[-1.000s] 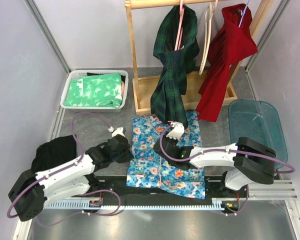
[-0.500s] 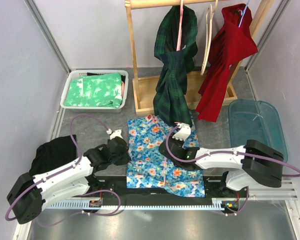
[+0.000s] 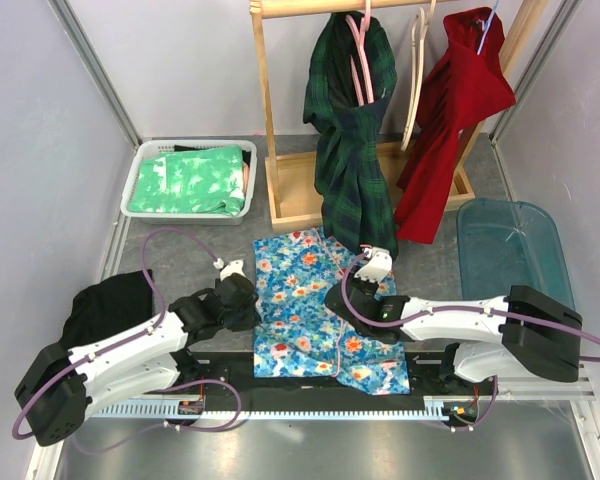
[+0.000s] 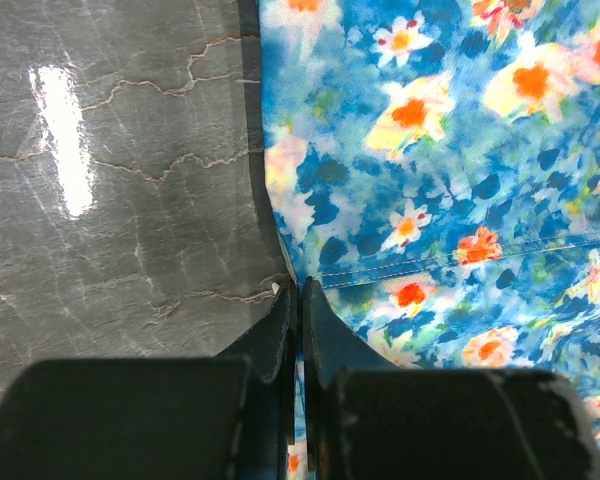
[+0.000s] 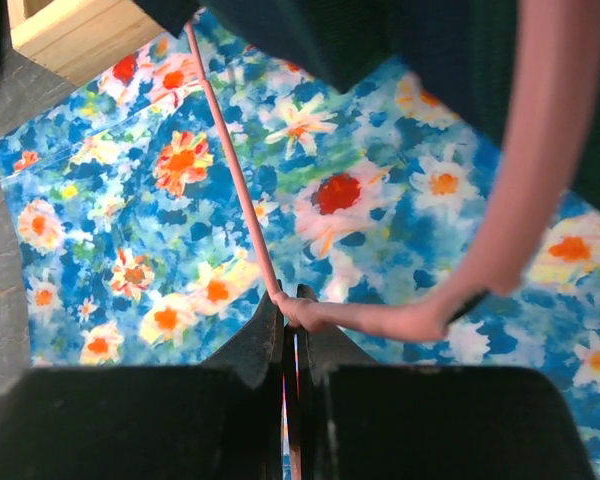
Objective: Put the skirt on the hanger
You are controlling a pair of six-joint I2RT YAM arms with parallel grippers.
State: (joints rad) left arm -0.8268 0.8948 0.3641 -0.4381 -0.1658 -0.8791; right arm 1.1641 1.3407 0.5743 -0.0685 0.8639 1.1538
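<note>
Lying at the overhead frame's lower centre, the floral skirt (image 3: 300,300) is being pinched at its left edge by the left gripper (image 4: 299,290), while the right gripper (image 5: 291,300) is clamping the pink hanger (image 5: 235,165).

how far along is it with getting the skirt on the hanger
Early. Done: the left hand is shut on the floral skirt at its left edge, and the right hand is shut on the pink hanger, held over the skirt. In hand: lining the two up. Left: everything else, since the skirt lies spread on the table with none of it on the hanger.
</note>
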